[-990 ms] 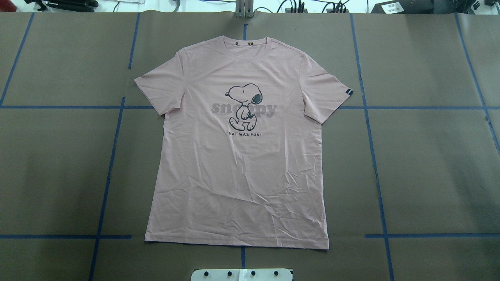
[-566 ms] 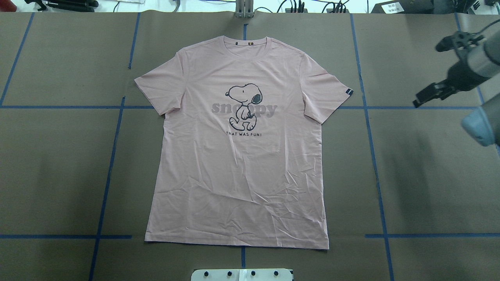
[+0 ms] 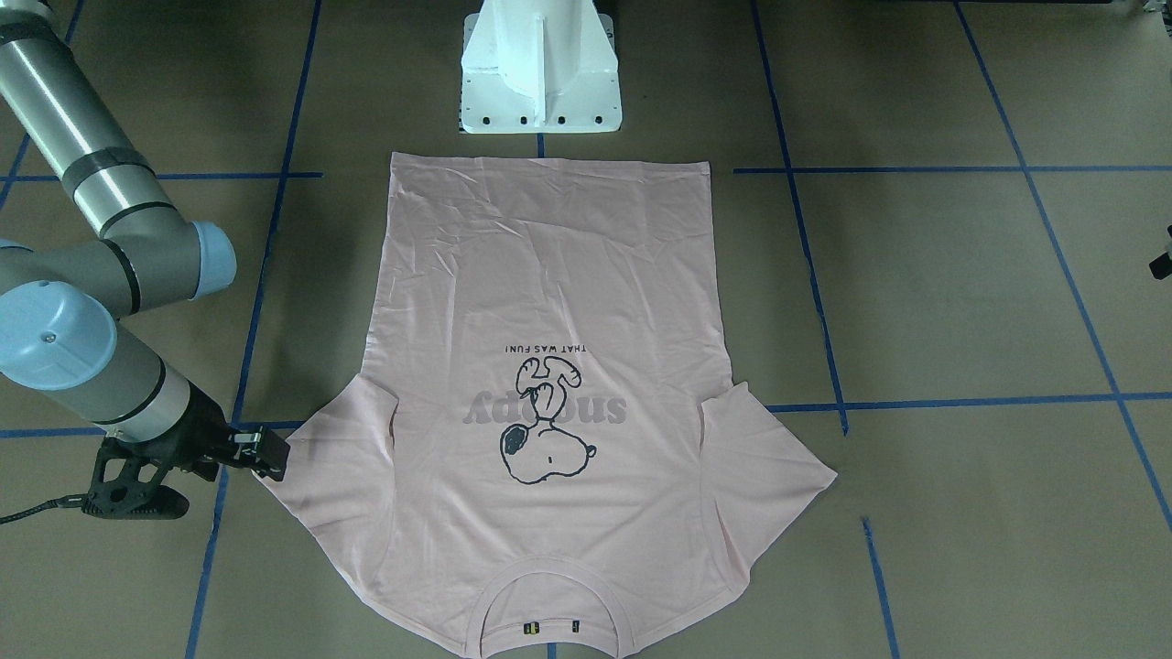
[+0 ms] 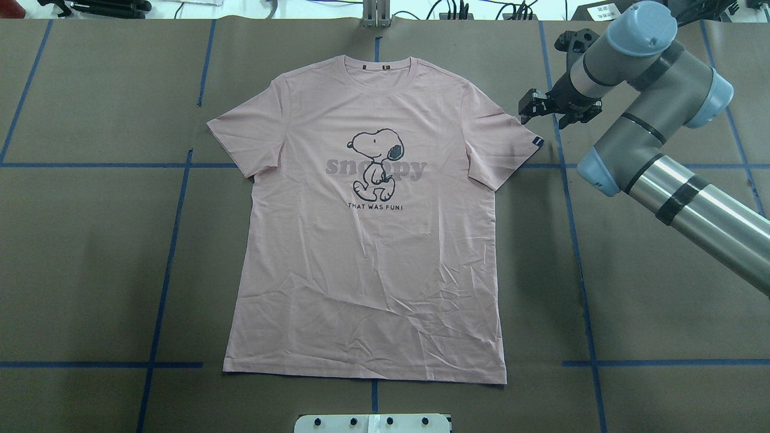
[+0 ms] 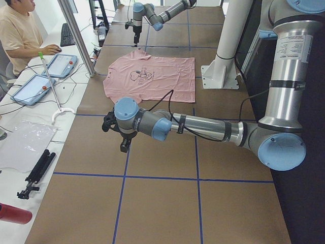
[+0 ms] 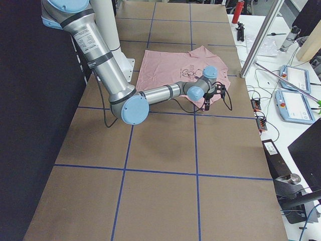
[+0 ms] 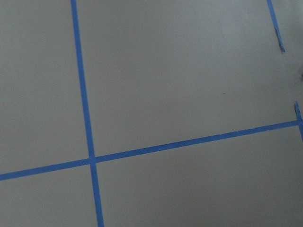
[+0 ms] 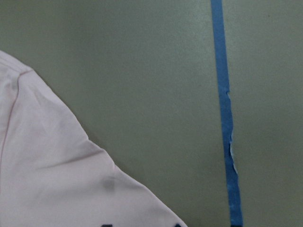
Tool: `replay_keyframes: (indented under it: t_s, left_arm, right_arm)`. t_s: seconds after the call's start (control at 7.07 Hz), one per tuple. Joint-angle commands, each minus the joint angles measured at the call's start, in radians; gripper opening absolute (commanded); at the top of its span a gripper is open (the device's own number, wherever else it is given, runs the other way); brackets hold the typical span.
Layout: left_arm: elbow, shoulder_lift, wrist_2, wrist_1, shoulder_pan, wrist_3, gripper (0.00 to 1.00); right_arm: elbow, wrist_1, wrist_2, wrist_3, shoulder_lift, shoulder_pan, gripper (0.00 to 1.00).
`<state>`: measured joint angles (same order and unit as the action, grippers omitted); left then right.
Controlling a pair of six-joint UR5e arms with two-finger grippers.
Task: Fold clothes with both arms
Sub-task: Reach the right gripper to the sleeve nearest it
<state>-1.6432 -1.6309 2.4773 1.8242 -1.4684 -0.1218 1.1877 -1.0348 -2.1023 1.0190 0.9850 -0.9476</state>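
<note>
The right arm [image 4: 656, 114], elbow bent, hangs the right gripper [image 4: 550, 111], jaws apart, just beside the T-shirt [image 4: 367, 252]'s tagged sleeve; I cannot tell how the left gripper [image 5: 122, 142], well away from the shirt, stands.

I count one shirt [image 4: 367, 252] on one table [image 4: 84, 270]. Two arms: the right arm [image 4: 637, 135] just beside the shirt's sleeve, the left arm [image 5: 203, 126] well apart from the shirt. One pedestal [image 3: 540, 73] at its hem. Beyond its collar, one operator [image 5: 18, 30] and two tablets [image 5: 63, 65].
</note>
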Motion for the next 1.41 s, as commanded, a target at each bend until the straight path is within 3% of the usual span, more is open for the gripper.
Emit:
replay_keyframes:
  t_s: [0.0,1.27]
  left_arm:
    - [-0.006,0.002,0.002,0.009,0.007,-0.005,1.00]
    - [-0.007,0.017,0.017,0.029,0.007,-0.001,1.00]
  right_arm:
    - [-0.033,0.025,0.045,0.072,-0.026,0.016,0.72]
    - [-0.022,0.027,0.045,0.082,0.018,0.038,0.69]
